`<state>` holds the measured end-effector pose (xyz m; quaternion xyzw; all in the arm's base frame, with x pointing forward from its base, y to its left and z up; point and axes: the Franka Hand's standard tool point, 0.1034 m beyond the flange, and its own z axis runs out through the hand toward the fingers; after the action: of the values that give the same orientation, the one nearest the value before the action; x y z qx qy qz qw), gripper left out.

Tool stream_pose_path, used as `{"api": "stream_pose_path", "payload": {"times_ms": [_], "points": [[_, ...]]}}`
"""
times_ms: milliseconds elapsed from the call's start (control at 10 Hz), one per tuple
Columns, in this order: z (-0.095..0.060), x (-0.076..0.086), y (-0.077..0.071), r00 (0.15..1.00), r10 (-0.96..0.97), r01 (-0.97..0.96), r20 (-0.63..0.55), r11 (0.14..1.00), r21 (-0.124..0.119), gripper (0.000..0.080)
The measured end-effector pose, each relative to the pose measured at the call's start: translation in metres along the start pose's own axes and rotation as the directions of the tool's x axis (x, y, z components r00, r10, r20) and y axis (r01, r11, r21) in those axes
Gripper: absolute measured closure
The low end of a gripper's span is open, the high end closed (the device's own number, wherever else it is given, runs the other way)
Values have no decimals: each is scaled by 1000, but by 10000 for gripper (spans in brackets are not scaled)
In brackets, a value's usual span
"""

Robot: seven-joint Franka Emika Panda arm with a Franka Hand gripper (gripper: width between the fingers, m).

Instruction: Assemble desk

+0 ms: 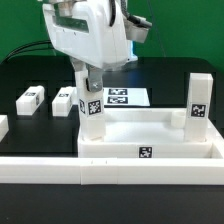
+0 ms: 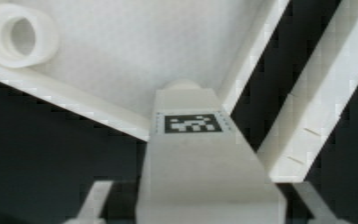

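The white tabletop slab (image 1: 150, 128) lies rim up near the front in the exterior view, and one post leg (image 1: 199, 100) stands on its right corner. A second leg (image 1: 92, 108) stands upright at its left front corner. My gripper (image 1: 90, 88) is directly over this leg. In the wrist view the tagged leg (image 2: 195, 150) runs between my fingers (image 2: 101, 200), and my gripper (image 2: 197, 197) is closed on it. The slab's underside (image 2: 140, 60) with a round screw hole (image 2: 19, 38) lies beyond the leg.
Two loose legs (image 1: 32, 98) (image 1: 64, 100) lie on the black table at the exterior view's left, and another white part (image 1: 3, 125) shows at the left edge. The marker board (image 1: 125, 97) lies behind the slab. Long white border bars (image 1: 100, 175) run along the front.
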<state>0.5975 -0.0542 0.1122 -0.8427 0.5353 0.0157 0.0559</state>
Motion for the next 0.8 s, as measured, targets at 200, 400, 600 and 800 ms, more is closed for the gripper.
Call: {"api": "stream_pose_path", "payload": {"times_ms": [200, 400, 600, 800], "points": [[0, 0, 0, 998, -56, 56, 0, 998, -1, 302], [2, 0, 0, 979, -203, 203, -2, 979, -2, 184], [2, -1, 0, 931, -366, 366, -1, 931, -4, 160], [2, -3, -1, 834, -552, 552, -1, 834, -12, 151]]}}
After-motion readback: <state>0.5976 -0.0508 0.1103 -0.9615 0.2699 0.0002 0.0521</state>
